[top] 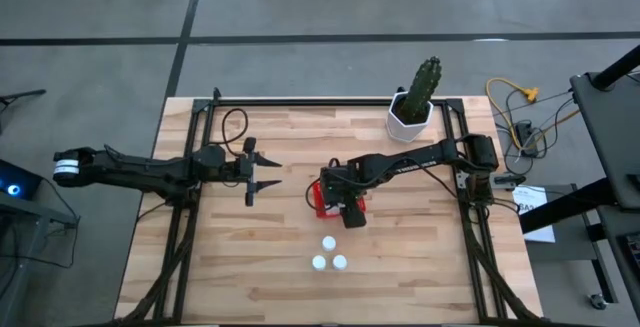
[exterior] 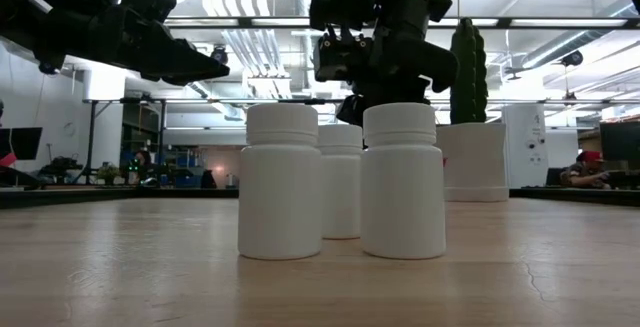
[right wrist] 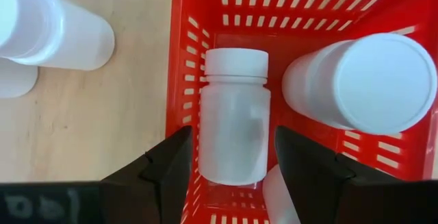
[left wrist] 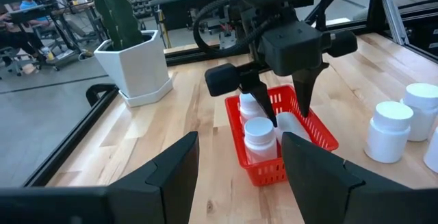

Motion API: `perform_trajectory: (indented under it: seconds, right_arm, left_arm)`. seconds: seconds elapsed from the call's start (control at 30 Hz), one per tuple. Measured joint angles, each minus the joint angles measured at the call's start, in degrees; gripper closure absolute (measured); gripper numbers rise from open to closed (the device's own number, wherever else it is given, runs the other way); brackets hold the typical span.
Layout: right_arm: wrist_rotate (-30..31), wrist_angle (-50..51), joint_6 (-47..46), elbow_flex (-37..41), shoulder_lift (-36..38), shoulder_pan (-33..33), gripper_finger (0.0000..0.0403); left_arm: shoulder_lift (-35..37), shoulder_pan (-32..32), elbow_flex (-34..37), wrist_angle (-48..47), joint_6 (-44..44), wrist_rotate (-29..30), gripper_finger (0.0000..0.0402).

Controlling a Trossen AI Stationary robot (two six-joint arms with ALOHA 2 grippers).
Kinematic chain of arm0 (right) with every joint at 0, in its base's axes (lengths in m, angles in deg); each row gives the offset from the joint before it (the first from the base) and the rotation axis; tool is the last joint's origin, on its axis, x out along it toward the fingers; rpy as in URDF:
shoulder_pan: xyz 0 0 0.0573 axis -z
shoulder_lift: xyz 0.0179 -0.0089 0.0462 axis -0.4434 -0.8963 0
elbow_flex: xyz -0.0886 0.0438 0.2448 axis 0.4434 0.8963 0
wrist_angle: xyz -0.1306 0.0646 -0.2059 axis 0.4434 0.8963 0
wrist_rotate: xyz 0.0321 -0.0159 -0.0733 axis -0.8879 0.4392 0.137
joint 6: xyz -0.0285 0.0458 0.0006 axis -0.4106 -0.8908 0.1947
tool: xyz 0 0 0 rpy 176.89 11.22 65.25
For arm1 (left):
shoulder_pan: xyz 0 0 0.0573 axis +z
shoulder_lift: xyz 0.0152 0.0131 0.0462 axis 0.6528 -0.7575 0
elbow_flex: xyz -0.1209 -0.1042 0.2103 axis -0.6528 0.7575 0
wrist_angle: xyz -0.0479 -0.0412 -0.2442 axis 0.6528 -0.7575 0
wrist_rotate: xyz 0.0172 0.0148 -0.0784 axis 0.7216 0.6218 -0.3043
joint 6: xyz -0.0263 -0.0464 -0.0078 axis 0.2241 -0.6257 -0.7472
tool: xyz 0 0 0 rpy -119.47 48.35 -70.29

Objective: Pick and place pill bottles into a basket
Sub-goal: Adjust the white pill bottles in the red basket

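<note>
The red basket [left wrist: 261, 171] stands mid-table, its slotted wall [right wrist: 179, 94] also showing in the right wrist view. Inside it one pill bottle [right wrist: 235, 114] lies on its side, another [right wrist: 369, 80] stands upright beside it, and a third [left wrist: 260, 138] stands at the near end. My right gripper [right wrist: 233, 138] hangs open just above the basket, pointing steeply down, a finger on either side of the lying bottle without touching it. Three more pill bottles [top: 328, 255] stand upright in a cluster on the table nearer the front edge. My left gripper [top: 265, 174] waits open, level, left of the basket.
A white pot with a tall cactus [top: 412, 102] stands at the far edge, right of centre. Black frame rails [top: 190, 217] run along the table's left, right and far sides. Bare wood lies between the left gripper and the basket and along the front edge.
</note>
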Motion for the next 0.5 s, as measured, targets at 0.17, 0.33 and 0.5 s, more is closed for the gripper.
perform_trajectory:
  seconds: [0.17,0.33,0.5]
  right_arm:
    - [0.0,-0.1,-0.02,0.0,0.0,0.0,0.0206]
    - [0.02,-0.1,-0.16,0.0,0.0,0.0,0.0204]
    - [0.27,-0.12,-0.25,0.0,0.0,0.0,0.0183]
  left_arm:
    - [0.0,0.01,0.0,0.0,0.0,0.0,0.021]
    - [0.0,0.0,0.0,0.0,0.01,0.0,0.021]
    - [0.0,0.0,0.0,0.0,0.0,0.0,0.021]
